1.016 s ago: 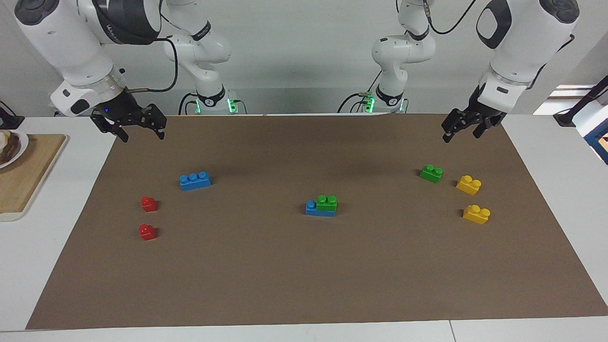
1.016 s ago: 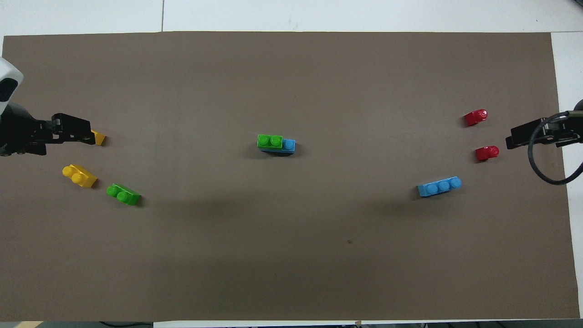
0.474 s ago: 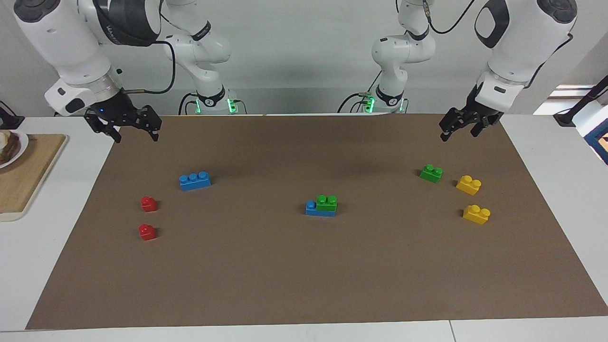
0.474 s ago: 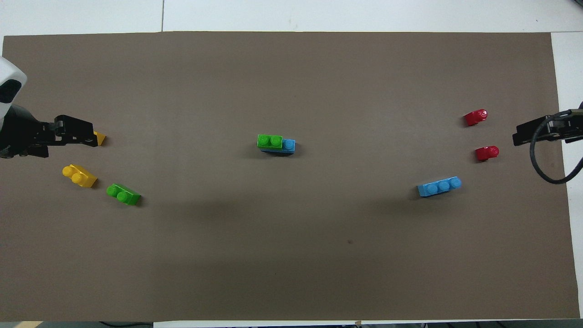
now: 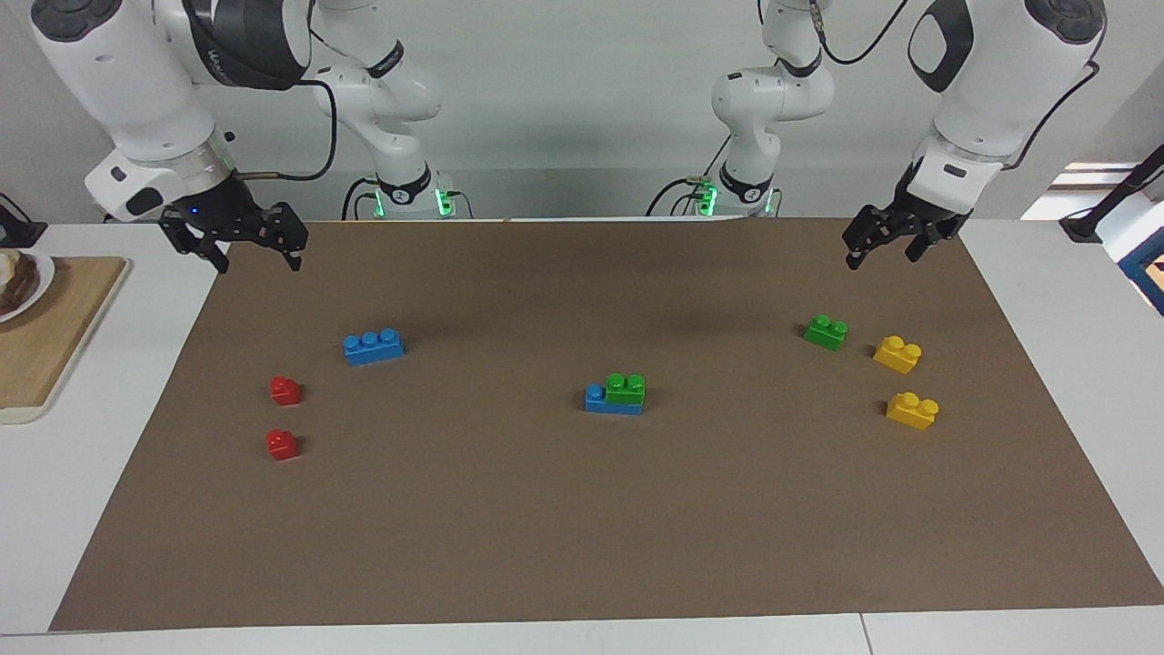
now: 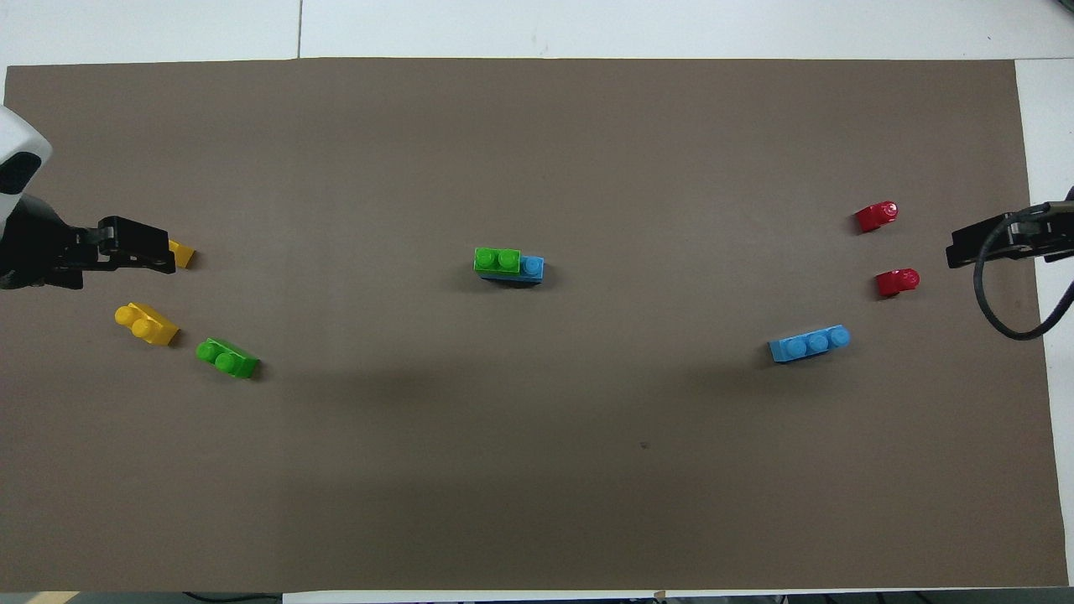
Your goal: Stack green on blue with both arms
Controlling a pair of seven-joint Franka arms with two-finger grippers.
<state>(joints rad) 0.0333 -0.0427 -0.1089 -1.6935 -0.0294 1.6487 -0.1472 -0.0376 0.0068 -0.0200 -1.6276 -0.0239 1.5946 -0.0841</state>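
A green brick [image 5: 626, 388] sits on a blue brick [image 5: 597, 398] at the mat's middle, leaving one blue stud uncovered; the overhead view shows the same green brick [image 6: 496, 260] on the blue brick [image 6: 532, 268]. A second green brick [image 5: 826, 332] [image 6: 227, 358] lies loose toward the left arm's end. A second blue brick [image 5: 374, 346] [image 6: 810, 344] lies loose toward the right arm's end. My left gripper [image 5: 880, 256] [image 6: 155, 249] hangs open and empty above the mat's edge. My right gripper [image 5: 257, 257] [image 6: 961, 247] hangs open and empty above the mat's edge.
Two yellow bricks [image 5: 898, 354] [image 5: 912, 410] lie beside the loose green brick; one [image 6: 181, 253] is half covered by the left gripper from overhead. Two red bricks [image 5: 285, 390] [image 5: 282, 444] lie by the loose blue brick. A wooden board [image 5: 45, 337] lies off the brown mat [image 5: 582, 528].
The right gripper has drawn back a little toward its own end of the table; the left one has stayed in place. No brick has moved.
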